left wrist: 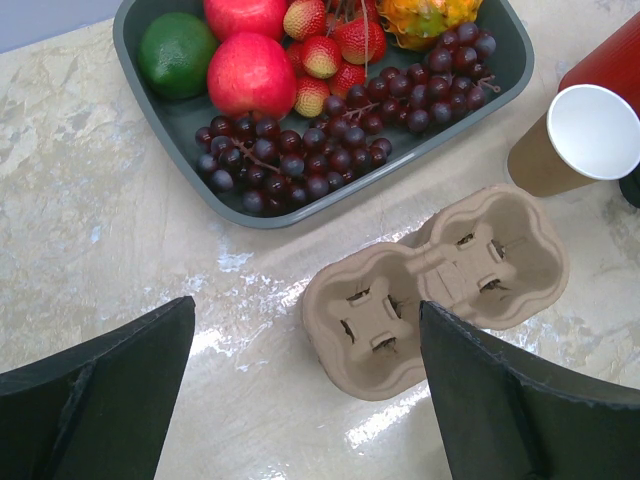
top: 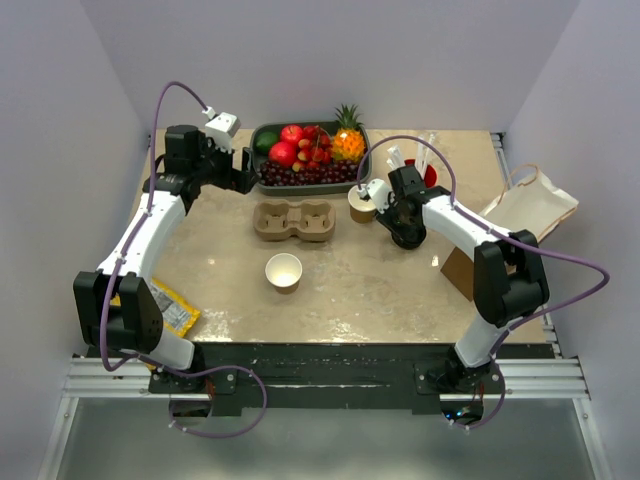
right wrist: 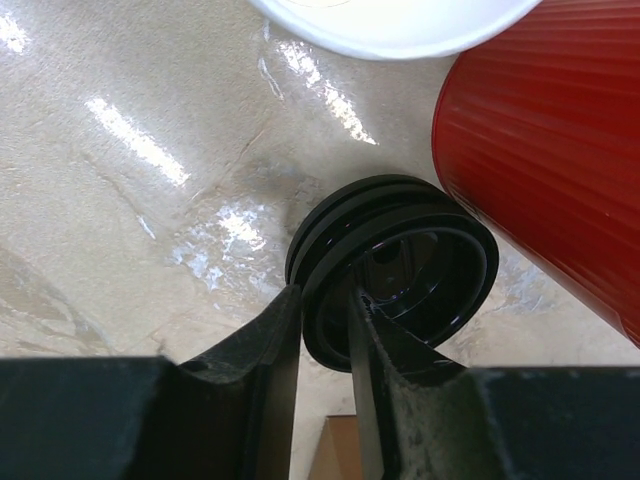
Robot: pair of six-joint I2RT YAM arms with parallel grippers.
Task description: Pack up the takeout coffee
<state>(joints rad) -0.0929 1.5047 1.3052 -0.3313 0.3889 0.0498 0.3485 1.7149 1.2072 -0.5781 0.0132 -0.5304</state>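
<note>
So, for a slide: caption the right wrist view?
Right end effector closes around black lid's rim beside red cup.

We are seeing the table (left wrist: 100, 200) showing a glossy, marbled beige finish and throwing back streaks of light around the cup carrier (left wrist: 440, 290), itself looking like matt, faintly rough moulded pulp. Just beyond the cup carrier the tray (left wrist: 185, 118) is showing smooth grey plastic with a dull sheen. Right of the cup carrier, the paper cup (left wrist: 530, 160) is looking matt kraft-brown outside and smooth white inside, the red cup (right wrist: 560, 150) is showing fine ribs and a soft gloss, and the black lid (right wrist: 400, 265) is gleaming as smooth plastic
</note>
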